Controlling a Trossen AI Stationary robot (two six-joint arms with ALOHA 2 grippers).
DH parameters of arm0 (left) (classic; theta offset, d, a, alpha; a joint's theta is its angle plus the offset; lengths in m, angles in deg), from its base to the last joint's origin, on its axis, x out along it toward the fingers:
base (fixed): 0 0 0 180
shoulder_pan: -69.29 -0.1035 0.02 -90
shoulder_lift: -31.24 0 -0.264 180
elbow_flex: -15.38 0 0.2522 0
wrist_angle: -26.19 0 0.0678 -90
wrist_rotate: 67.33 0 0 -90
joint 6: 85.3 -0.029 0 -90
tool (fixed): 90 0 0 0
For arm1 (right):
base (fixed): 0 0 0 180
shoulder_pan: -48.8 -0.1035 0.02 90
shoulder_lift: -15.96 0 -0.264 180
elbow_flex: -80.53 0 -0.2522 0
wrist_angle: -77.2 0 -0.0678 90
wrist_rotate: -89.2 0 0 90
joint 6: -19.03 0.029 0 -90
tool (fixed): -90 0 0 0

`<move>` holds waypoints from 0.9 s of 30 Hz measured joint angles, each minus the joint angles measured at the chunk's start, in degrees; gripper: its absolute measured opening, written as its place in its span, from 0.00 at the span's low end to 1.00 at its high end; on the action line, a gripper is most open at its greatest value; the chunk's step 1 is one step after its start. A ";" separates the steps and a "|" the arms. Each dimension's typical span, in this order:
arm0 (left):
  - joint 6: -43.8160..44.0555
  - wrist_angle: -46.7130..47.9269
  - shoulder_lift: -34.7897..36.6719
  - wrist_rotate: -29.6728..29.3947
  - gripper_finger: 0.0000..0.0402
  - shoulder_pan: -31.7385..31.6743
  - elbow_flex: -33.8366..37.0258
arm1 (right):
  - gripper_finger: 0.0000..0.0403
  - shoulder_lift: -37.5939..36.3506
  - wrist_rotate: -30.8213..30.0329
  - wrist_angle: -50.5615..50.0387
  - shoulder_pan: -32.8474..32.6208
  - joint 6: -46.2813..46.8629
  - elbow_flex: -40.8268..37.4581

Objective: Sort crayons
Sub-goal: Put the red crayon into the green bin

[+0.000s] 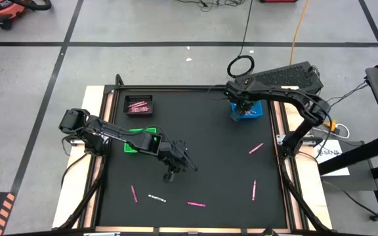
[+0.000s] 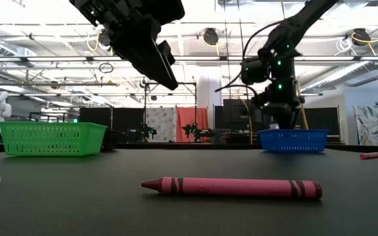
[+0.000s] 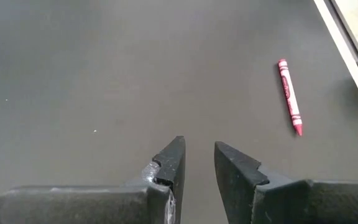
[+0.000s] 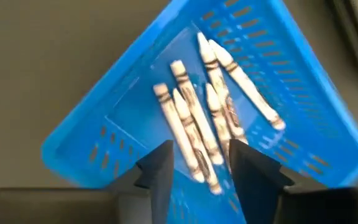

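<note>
My left gripper (image 1: 173, 174) hangs open and empty above the mat's near middle; its own view (image 3: 197, 152) shows bare mat and one pink crayon (image 3: 289, 96) farther off. My right gripper (image 1: 244, 109) is open above the blue basket (image 4: 104, 134) at the far right, where several white crayons (image 4: 194, 121) lie on the bottom. Loose on the mat lie pink crayons (image 1: 134, 193) (image 1: 196, 204) (image 1: 254, 190) (image 1: 256, 149) and a white one (image 1: 156, 197). A black tray (image 1: 138, 105) at the far left holds several pink crayons.
A green basket (image 1: 140, 141) stands on the mat beside my left arm, and it also shows in the low view (image 2: 51, 137). The mat has a raised wooden border (image 1: 94, 170). A pink crayon (image 2: 231, 187) lies close to the near edge.
</note>
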 joint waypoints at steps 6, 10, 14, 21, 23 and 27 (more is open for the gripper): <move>0.50 -0.11 0.00 0.40 0.22 1.71 0.00 | 0.39 -3.10 0.24 -8.01 -1.43 6.53 5.52; 2.17 -0.07 -0.89 -1.12 0.22 3.48 -0.45 | 0.39 -5.65 3.54 -13.22 -2.75 13.38 8.60; 3.45 1.74 -4.10 -2.71 0.22 3.99 -3.53 | 0.39 -7.93 6.47 -15.49 -4.37 18.00 9.72; 0.26 15.09 -11.45 -3.98 0.22 4.00 -11.70 | 0.39 -10.65 6.43 -18.45 -8.62 26.65 9.72; 0.10 15.91 -12.78 -3.82 0.23 4.36 -14.43 | 0.39 -10.97 6.41 -19.64 -10.27 29.37 9.72; 0.50 16.17 -14.47 -3.51 0.25 5.90 -17.99 | 0.39 -10.95 6.42 -22.66 -14.25 36.03 9.72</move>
